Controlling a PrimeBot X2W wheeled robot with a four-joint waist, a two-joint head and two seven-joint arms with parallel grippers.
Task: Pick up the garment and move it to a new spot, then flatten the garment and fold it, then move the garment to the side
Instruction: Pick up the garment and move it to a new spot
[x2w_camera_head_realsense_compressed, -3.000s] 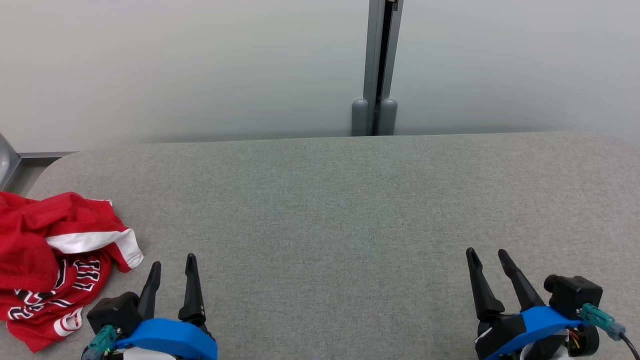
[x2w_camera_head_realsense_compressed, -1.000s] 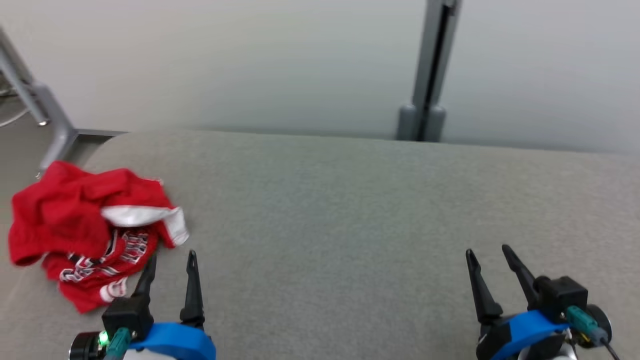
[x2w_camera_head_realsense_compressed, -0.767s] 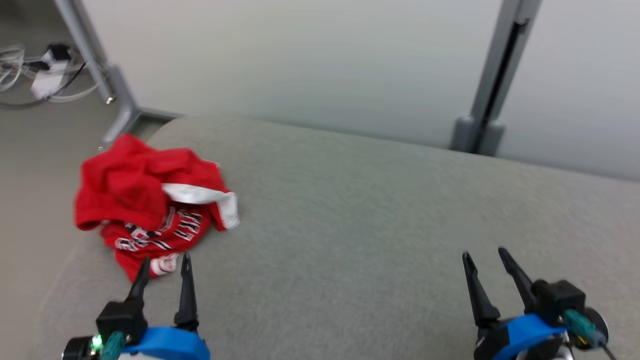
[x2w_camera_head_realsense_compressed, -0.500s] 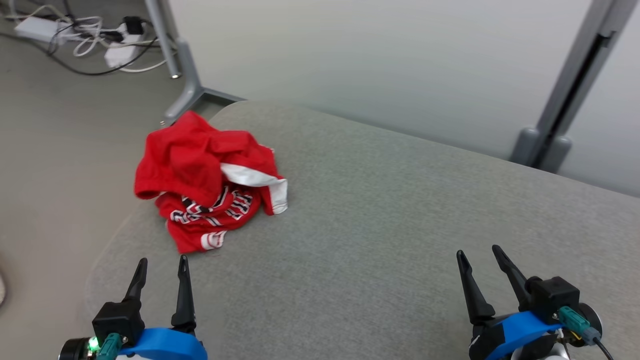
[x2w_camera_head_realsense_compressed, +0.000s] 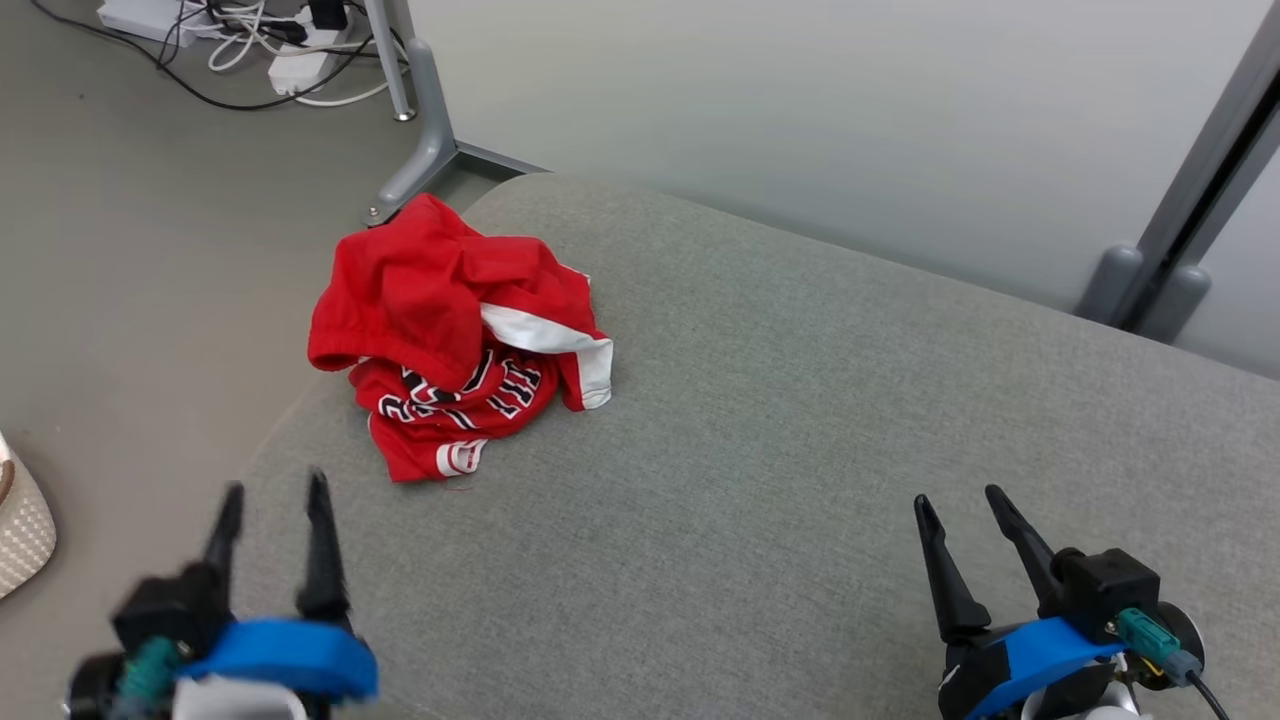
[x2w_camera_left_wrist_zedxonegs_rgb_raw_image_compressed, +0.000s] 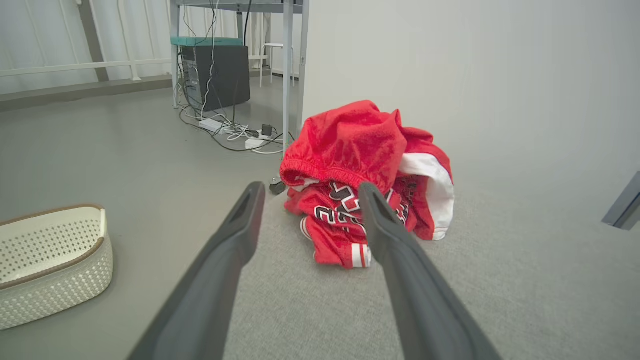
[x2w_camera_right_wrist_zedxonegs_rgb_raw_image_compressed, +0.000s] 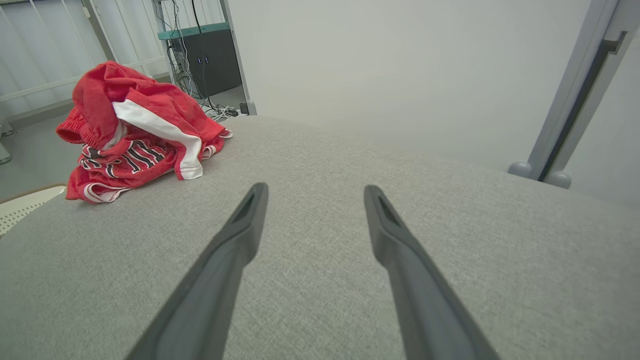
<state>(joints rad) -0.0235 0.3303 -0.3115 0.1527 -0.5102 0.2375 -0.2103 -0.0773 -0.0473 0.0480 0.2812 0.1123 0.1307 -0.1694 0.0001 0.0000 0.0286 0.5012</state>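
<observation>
Closest in, the left gripper (x2w_camera_head_realsense_compressed: 275, 482) shows blurred at the lower left of the head view. It hangs over the near left edge of the table (x2w_camera_head_realsense_compressed: 800, 420), its two dark fingers spread apart with nothing between them. In the left wrist view those fingers point towards the garment (x2w_camera_head_realsense_compressed: 450, 330) and stop short of it. The right gripper (x2w_camera_head_realsense_compressed: 957, 495) sits at the lower right over the near right part of the table. It is also spread wide and empty, well away from the garment.

On the floor (x2w_camera_head_realsense_compressed: 150, 260) just to the left of the left gripper stands a white perforated basket (x2w_camera_left_wrist_zedxonegs_rgb_raw_image_compressed: 50, 260) with a brown rim.

The table is covered in grey woven cloth and has rounded corners. The garment lies in a crumpled heap at its left edge, near the far left corner. It is red, with a broad white stripe and black-and-white lettering on the lower folds. A gathered elastic band shows along the edge of its upper fold, and its left side reaches the table's edge.

Beyond it a grey metal leg (x2w_camera_head_realsense_compressed: 420, 150) stands on the floor, with a tangle of cables (x2w_camera_head_realsense_compressed: 260, 50) and white power strips behind it. Farther back, the left wrist view shows a dark computer case (x2w_camera_left_wrist_zedxonegs_rgb_raw_image_compressed: 215, 75). A plain pale wall (x2w_camera_head_realsense_compressed: 800, 120) runs behind the table, with a grey post (x2w_camera_head_realsense_compressed: 1190, 210) at the right.
</observation>
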